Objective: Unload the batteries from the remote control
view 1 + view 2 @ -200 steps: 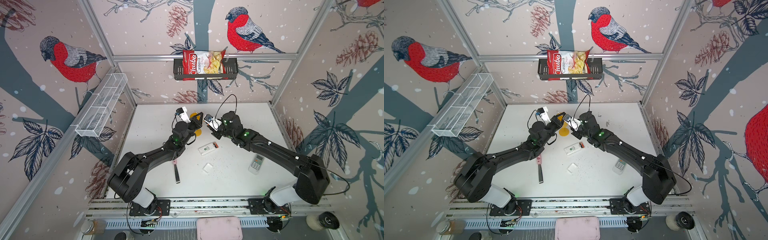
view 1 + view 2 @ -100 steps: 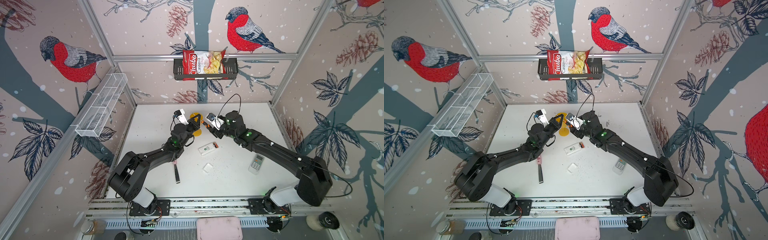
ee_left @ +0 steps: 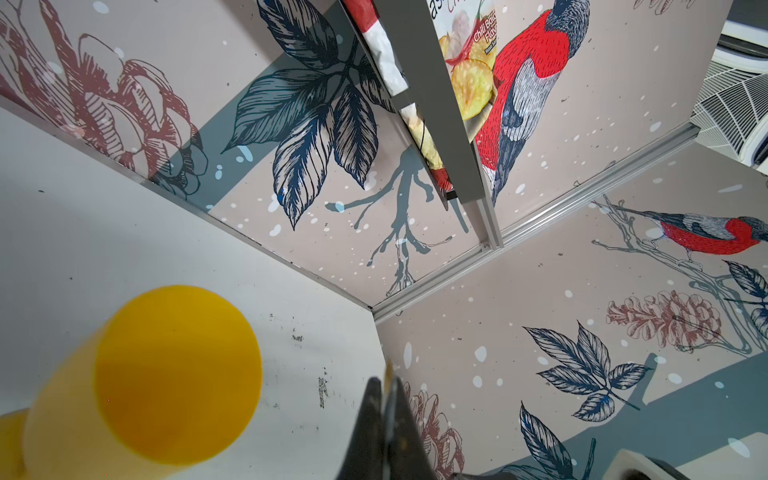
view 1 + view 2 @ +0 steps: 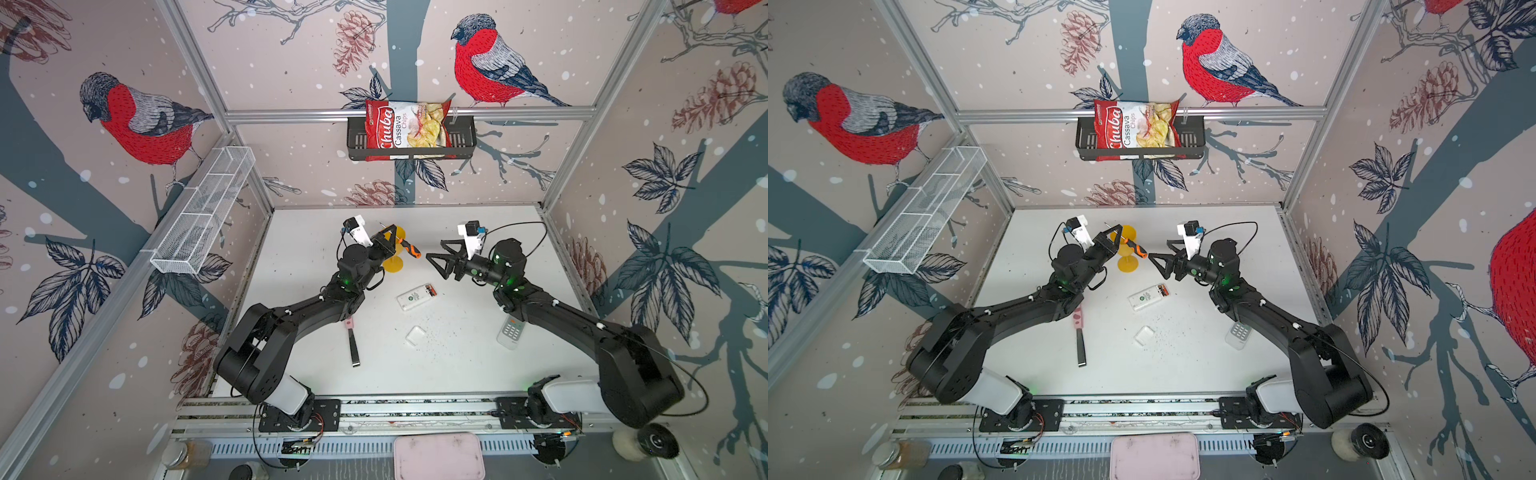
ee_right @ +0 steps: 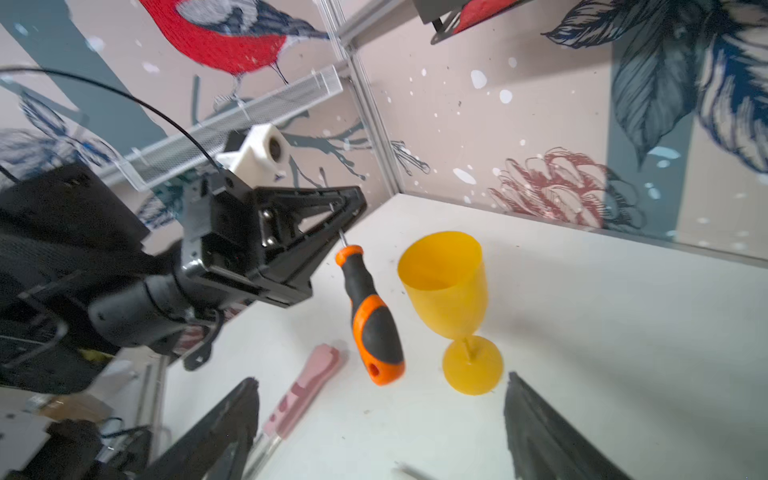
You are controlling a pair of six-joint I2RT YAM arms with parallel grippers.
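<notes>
The left gripper (image 5: 351, 212) clamps the screwdriver (image 5: 374, 320) by its metal shaft, the handle dangling toward the right gripper (image 4: 435, 264), whose jaws gape empty (seemingly a handover, for prying). The batteries (image 4: 431, 289) sit in the opened remote (image 4: 411, 298) on the table (image 4: 457, 232) between the arms.

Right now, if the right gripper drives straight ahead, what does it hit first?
Likely the handle of the screwdriver held by the left gripper, straight ahead of the open right gripper; the yellow goblet stands beyond. Depth is uncertain.
</notes>
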